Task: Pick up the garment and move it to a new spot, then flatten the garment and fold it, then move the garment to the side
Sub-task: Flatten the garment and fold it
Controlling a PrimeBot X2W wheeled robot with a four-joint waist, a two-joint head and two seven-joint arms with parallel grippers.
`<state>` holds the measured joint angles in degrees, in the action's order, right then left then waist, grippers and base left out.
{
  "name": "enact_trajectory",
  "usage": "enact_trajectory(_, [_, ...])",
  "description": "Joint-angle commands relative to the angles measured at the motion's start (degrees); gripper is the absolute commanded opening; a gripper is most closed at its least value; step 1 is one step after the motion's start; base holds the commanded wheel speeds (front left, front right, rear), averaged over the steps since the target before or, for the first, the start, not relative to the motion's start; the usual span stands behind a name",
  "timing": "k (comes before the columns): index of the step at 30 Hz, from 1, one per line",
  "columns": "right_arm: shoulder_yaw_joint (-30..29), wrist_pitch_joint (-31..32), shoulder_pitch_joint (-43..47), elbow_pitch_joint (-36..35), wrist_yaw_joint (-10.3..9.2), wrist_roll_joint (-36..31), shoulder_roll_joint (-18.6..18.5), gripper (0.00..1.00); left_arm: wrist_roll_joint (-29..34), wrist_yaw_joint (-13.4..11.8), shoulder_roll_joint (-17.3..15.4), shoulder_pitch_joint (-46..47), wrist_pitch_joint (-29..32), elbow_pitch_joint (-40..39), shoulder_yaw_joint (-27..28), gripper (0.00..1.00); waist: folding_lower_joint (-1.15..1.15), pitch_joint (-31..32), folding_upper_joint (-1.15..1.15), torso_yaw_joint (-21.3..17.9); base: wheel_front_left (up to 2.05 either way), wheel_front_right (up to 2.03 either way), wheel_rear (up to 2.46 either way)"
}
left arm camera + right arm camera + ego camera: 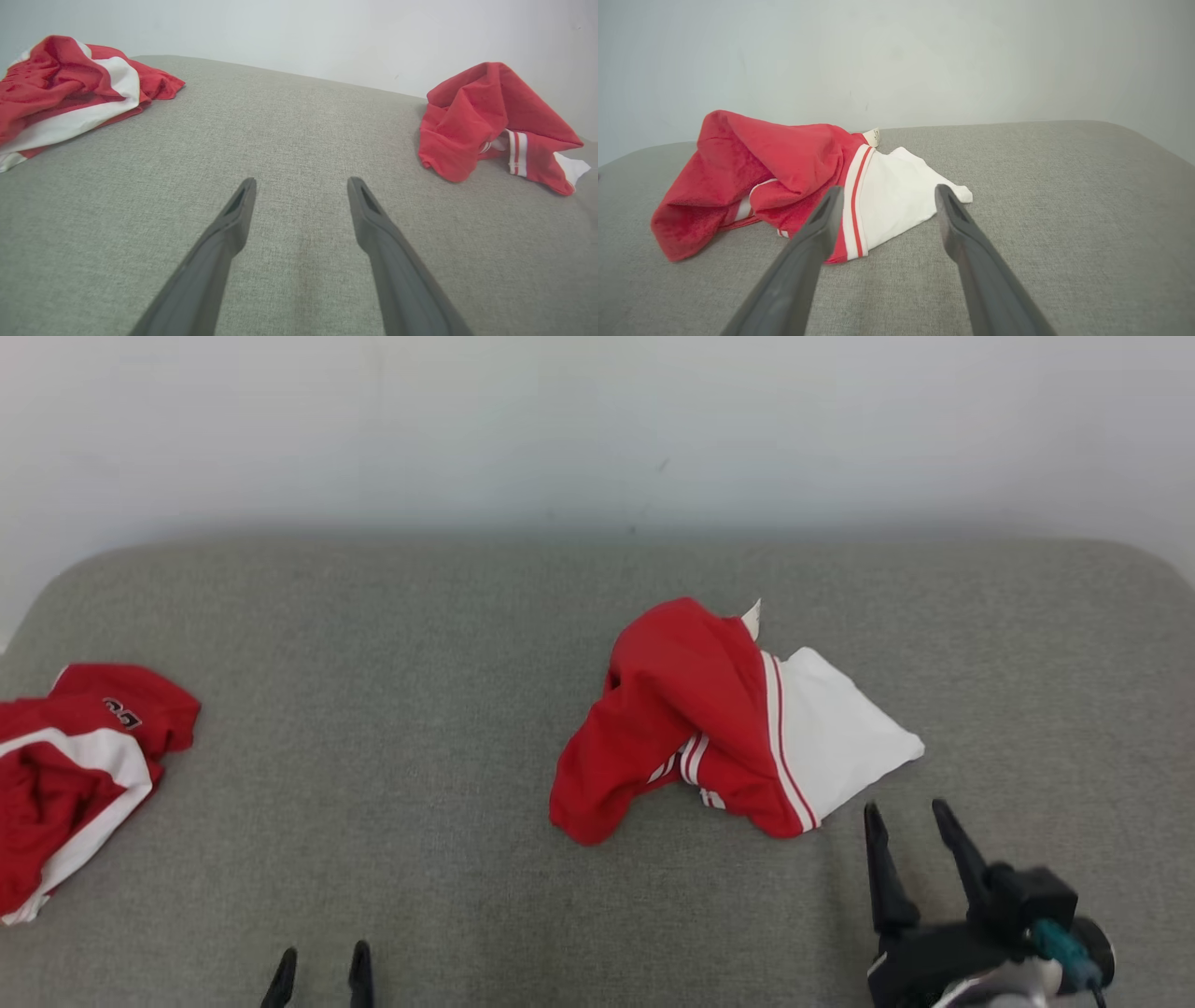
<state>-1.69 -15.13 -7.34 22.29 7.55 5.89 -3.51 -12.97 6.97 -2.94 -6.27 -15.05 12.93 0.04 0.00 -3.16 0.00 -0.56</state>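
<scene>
Little looks done yet: the garment [709, 728] lies crumpled and unfolded, right of the middle of the desk [420, 709]. The right tool [906, 807], just beside its near hem, and the left tool [324, 950], at the near edge, are both spread apart and empty. A second garment [75, 775] lies bunched at the left edge.

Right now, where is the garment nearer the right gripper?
In the head view the garment lies right of centre on the grey surface, just beyond the open right gripper, not touching it.
</scene>
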Motion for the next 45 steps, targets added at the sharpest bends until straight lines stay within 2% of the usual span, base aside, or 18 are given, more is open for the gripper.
enact_trajectory(1, [-0.34,-0.01,-1.69,0.7,-0.12,-0.56,-0.6,1.0,-0.33,-0.33,0.05,1.13,-0.19,0.02,-0.4,1.0,0.0,-3.32,0.0,2.42,0.0,0.0,0.0])
enact_trajectory(7, [1.94,-0.02,-10.32,6.1,-0.12,-1.83,-5.07,1.0,0.05,-0.21,0.08,3.59,-0.19,1.0,-3.61,1.0,0.0,-8.06,0.0,5.69,0.0,0.0,0.0])
enact_trajectory(14, [0.32,-0.01,-19.97,15.95,-0.12,-2.3,-10.21,1.0,-0.46,-0.12,0.06,5.81,-0.19,1.89,-6.13,1.0,0.0,-11.42,0.0,8.36,0.0,0.0,0.0])
enact_trajectory(19, [-3.85,-0.02,-22.84,22.52,-0.12,-1.38,-12.02,1.0,-0.99,-0.02,0.08,6.48,-0.19,1.83,-7.11,1.0,0.0,-12.12,0.0,9.3,0.0,0.0,0.0])
enact_trajectory(24, [-7.62,0.0,-24.7,29.38,-0.12,-3.29,-14.0,1.0,-1.43,0.11,0.06,7.36,-0.2,2.03,-8.16,1.0,0.0,-12.61,0.0,9.75,0.0,0.0,0.0])
enact_trajectory(29, [-7.81,0.16,-23.73,32.56,-0.12,-3.77,-12.62,1.0,-1.36,0.24,0.07,7.81,-0.2,1.93,-8.25,1.0,0.0,-12.97,0.0,9.0,0.0,0.0,0.0])
enact_trajectory(30, [-7.5,0.19,-23.3,32.78,-0.12,-3.67,-12.34,0.74,-1.39,0.25,0.06,7.83,-0.2,2.06,-8.26,1.0,0.0,-12.91,0.0,8.79,0.0,0.0,0.0])
enact_trajectory(31, [-7.22,0.2,-22.85,32.91,-0.12,-3.48,-12.11,0.21,-1.34,0.27,0.08,7.99,-0.2,2.17,-8.36,1.0,0.0,-12.81,0.0,8.6,0.0,0.0,0.0])
enact_trajectory(32, [-6.87,0.23,-22.45,33.18,-0.12,-3.34,-11.96,0.0,-1.31,0.28,0.07,8.14,-0.2,2.25,-8.47,1.0,0.0,-12.64,0.0,8.43,0.0,0.0,0.0])
enact_trajectory(37, [-6.04,0.21,-20.85,31.79,-0.12,-2.18,-12.55,0.0,-1.65,0.33,0.07,8.39,-0.2,2.43,-8.75,1.0,0.0,-11.33,0.0,7.72,0.0,0.0,0.0])
enact_trajectory(41, [-7.3,-0.02,-21.36,25.61,-0.12,-3.0,-15.02,0.0,-2.54,0.45,0.07,7.55,-0.2,2.11,-9.2,1.0,0.0,-9.79,0.0,6.84,0.0,0.0,0.0])
enact_trajectory(45, [-9.24,-0.02,-23.01,21.95,-0.12,-5.02,-15.85,0.0,-2.72,0.4,0.03,7.12,-0.2,3.0,-10.48,1.0,0.0,-9.39,0.0,6.36,0.0,0.0,0.0])
